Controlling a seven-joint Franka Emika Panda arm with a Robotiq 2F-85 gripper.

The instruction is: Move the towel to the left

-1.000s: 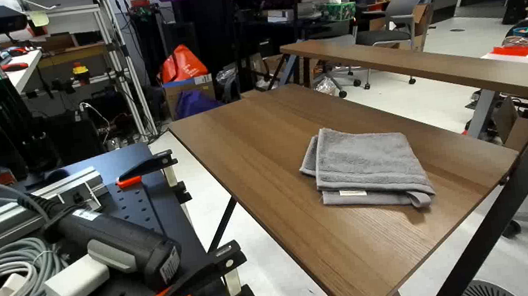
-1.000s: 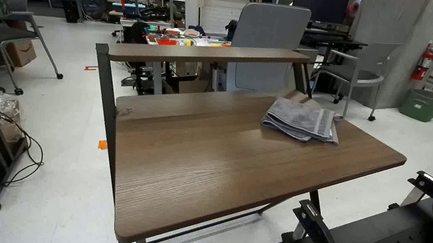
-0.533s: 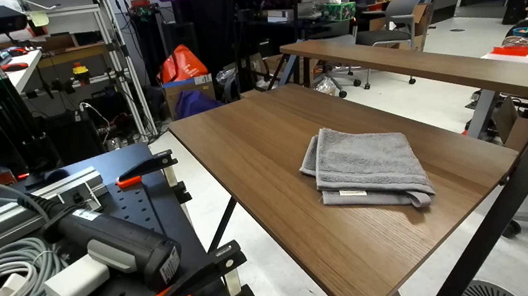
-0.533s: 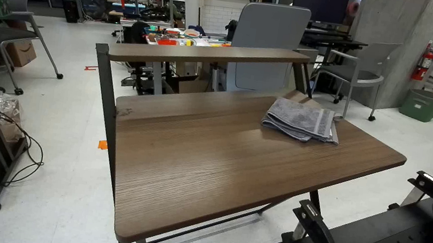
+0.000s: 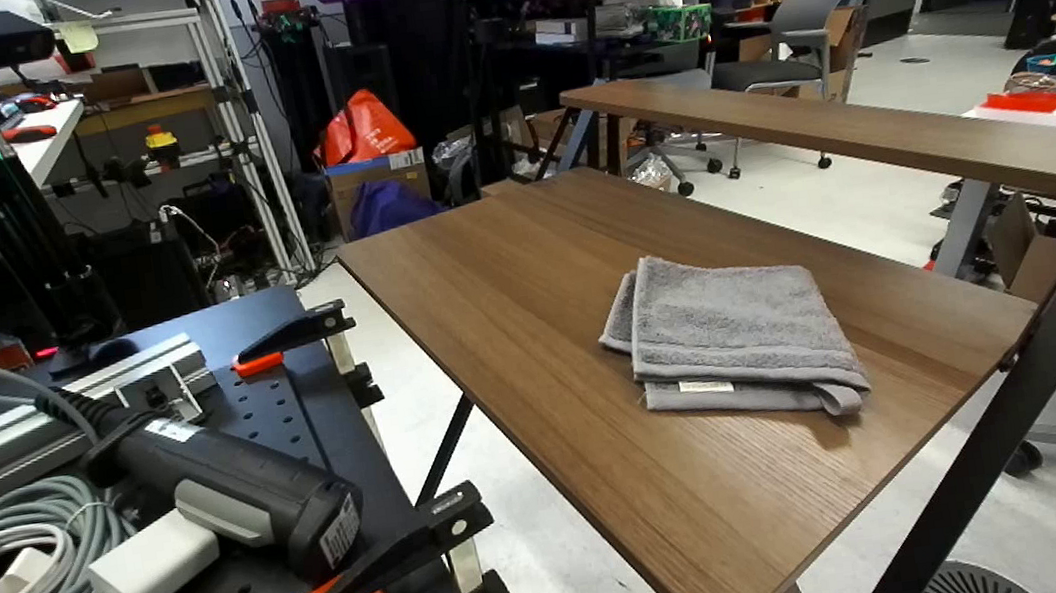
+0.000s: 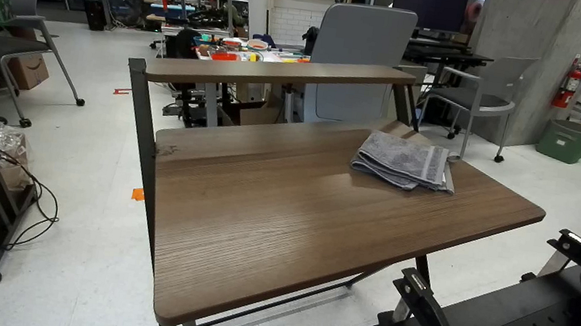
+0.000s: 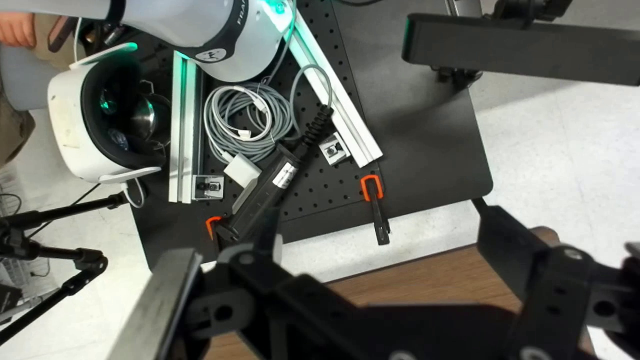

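In both exterior views, the soft grey folded towel (image 5: 731,312) rests exactly where it did half a second ago. Beneath it spreads a rectangular brown wooden table (image 5: 505,269). Across a narrow strip of pale floor (image 7: 345,257) stands a flat black bench (image 7: 425,150) with rows of small holes. In the wrist view I can make out part of a smooth white robot arm (image 7: 165,20) over the bench. The towel, roughly square with layered edges and a small white tag (image 5: 704,387), lies flat, nearer one short end of the table. The black gripper (image 7: 378,225) has its two fingers (image 7: 510,242) well apart, floor showing between them. On the bench lie a black handheld device (image 7: 262,195) and a coiled grey cable (image 7: 281,118).
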